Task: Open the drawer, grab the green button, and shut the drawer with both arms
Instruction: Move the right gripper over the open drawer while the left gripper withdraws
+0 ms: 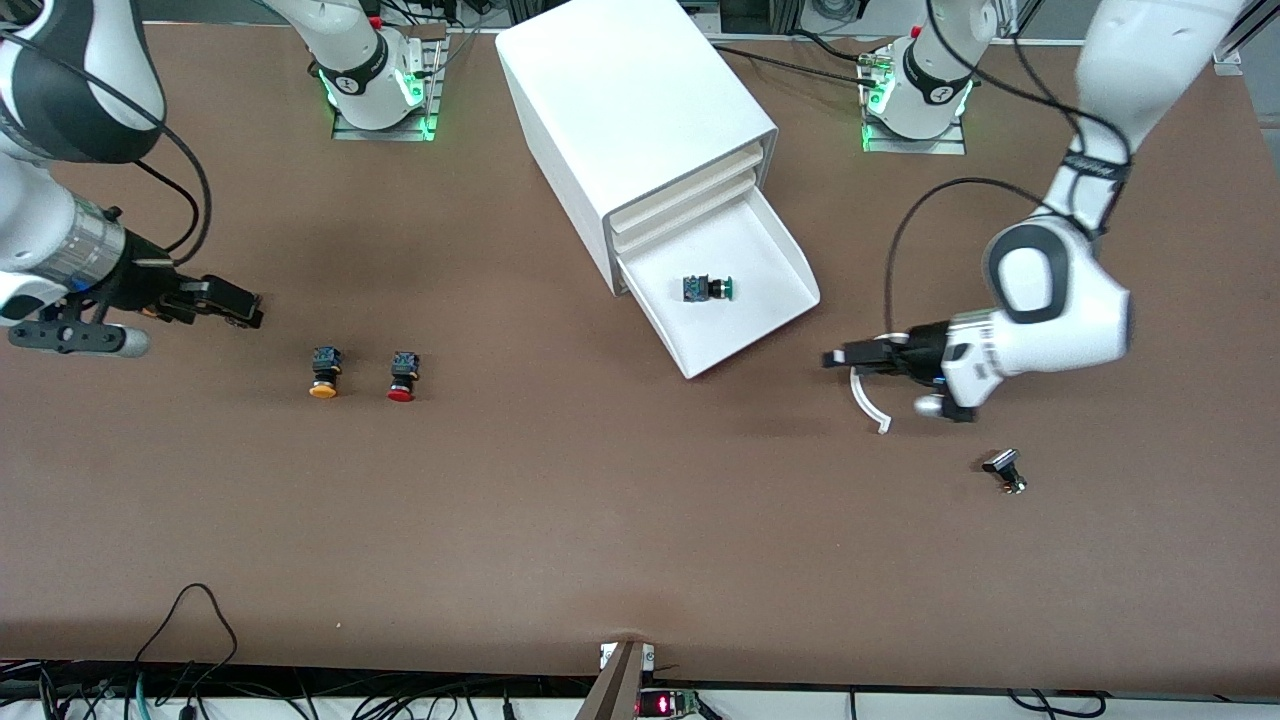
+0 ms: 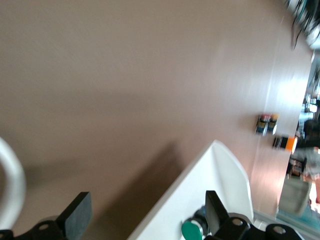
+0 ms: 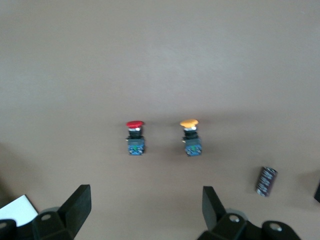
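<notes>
The white cabinet (image 1: 640,110) has its lowest drawer (image 1: 770,320) pulled out. The green-capped button (image 1: 708,288) lies on its side in the drawer's white tray. My left gripper (image 1: 835,358) hovers low over the table beside the drawer's front corner, toward the left arm's end, open and empty. In the left wrist view the button (image 2: 192,229) shows just past one finger of that gripper (image 2: 145,215), inside the drawer's wall (image 2: 220,170). My right gripper (image 1: 245,305) stands open and empty over the table at the right arm's end, and the right wrist view shows the red-capped and yellow-capped buttons on the table beyond its jaws (image 3: 145,210).
A yellow-capped button (image 1: 323,372) and a red-capped button (image 1: 402,376) lie side by side between the right gripper and the cabinet. A small black part (image 1: 1004,470) lies near the left arm. A white curved piece (image 1: 868,400) lies on the table below the left hand.
</notes>
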Robot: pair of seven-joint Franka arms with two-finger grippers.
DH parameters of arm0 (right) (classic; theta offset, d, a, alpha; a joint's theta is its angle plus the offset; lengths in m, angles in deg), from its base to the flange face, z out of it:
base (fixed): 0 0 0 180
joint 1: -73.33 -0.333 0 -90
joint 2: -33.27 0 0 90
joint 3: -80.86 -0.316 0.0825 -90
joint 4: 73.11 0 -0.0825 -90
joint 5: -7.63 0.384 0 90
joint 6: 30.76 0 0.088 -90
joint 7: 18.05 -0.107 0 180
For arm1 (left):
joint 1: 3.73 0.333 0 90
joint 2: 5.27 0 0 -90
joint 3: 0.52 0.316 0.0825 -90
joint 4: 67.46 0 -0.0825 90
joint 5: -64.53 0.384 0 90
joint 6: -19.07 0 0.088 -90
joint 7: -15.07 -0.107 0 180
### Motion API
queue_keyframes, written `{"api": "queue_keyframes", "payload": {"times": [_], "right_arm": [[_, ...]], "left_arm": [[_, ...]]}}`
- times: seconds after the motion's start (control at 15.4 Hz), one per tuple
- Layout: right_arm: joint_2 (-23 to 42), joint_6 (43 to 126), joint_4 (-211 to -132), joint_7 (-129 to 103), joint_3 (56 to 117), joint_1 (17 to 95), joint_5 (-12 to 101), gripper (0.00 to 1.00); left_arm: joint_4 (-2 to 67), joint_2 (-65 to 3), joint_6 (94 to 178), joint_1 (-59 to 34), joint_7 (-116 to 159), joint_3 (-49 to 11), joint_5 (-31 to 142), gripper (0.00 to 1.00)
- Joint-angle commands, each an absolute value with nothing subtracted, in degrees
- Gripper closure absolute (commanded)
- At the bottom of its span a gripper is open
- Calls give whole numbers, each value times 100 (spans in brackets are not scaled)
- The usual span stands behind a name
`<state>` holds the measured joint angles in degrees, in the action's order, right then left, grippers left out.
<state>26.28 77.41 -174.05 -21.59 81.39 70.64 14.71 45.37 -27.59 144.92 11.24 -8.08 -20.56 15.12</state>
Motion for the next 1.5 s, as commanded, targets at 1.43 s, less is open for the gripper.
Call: {"api": "queue_keyframes", "payload": {"times": [1.43], "right_arm": [[-1322,8569,-13543,94,7708,2500,554,2]], "left_arm": [[3045,-456,11346,629,1446,-1229,6585,0]]}}
